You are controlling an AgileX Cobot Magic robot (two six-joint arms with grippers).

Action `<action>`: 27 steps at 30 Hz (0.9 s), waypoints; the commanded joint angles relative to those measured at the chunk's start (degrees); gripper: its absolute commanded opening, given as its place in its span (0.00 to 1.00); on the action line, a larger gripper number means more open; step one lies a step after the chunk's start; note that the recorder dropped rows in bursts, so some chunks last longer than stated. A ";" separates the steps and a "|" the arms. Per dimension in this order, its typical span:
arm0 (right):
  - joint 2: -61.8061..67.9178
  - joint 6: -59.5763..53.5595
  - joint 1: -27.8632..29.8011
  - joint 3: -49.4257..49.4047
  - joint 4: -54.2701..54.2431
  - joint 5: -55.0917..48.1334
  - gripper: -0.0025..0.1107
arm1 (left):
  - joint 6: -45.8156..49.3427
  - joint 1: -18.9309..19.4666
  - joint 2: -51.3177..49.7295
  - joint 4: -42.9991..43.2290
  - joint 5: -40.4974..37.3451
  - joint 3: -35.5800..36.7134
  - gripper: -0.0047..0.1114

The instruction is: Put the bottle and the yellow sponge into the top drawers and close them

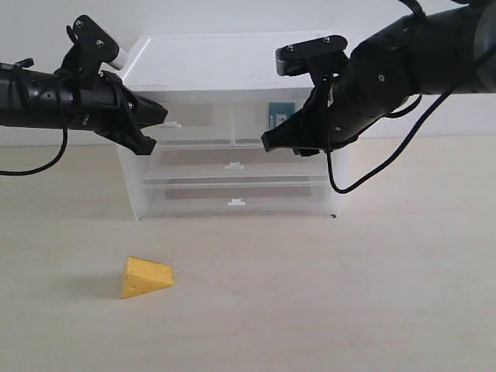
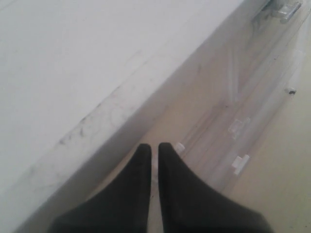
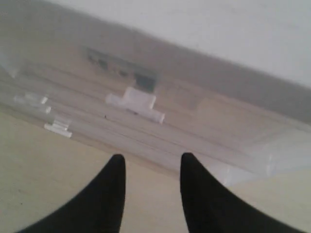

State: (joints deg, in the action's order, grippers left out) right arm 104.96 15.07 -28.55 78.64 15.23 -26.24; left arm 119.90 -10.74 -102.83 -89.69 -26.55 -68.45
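nearest, the yellow sponge (image 1: 146, 277) lies alone on the table (image 1: 349, 294), well apart from the cabinet (image 1: 225, 58), so its half of the job is not yet done. beyond it, the left gripper (image 1: 159, 116), tips pressed together and empty, sits just beside the tab handle (image 1: 172, 124) of the left top drawer (image 1: 194, 116). the right gripper (image 3: 150, 160), jaws apart on nothing, faces the right top drawer (image 1: 252, 116). the bottle (image 1: 280, 112) shows through that front, seemingly stowed. next likely: pull the left drawer open, then fetch the sponge.
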 commanded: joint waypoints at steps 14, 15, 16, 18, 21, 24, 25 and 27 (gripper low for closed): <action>-0.48 2.34 0.06 -2.52 6.38 0.93 0.02 | -7.44 0.25 0.18 -5.80 -9.02 3.21 0.07; -0.57 2.73 0.06 -3.60 6.38 2.82 0.02 | -7.48 0.25 0.18 -5.77 -9.02 3.43 0.07; -0.84 3.03 0.06 -5.11 6.38 5.18 0.02 | -7.60 0.25 0.18 -6.31 -8.92 3.74 0.07; -1.11 3.79 0.06 -8.03 6.38 9.77 0.02 | -7.60 0.25 0.18 -7.82 -8.80 4.51 0.07; -1.86 4.79 0.98 -12.20 7.18 16.55 0.02 | -4.36 0.25 0.18 -10.26 -8.80 6.30 0.07; -2.35 5.91 3.47 -13.72 7.18 21.93 0.02 | -3.06 0.25 0.31 -10.26 -8.33 7.10 0.07; -2.61 5.91 4.08 -13.81 7.18 22.19 0.02 | -3.48 0.25 0.41 -10.26 -7.76 7.26 0.07; -3.22 5.80 5.21 -13.95 7.18 22.08 0.02 | -3.60 0.25 0.80 -10.26 -7.54 7.76 0.07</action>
State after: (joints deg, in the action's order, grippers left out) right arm 103.41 20.44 -25.02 65.22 21.80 -6.03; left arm 115.98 -10.65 -102.83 -98.84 -34.61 -61.51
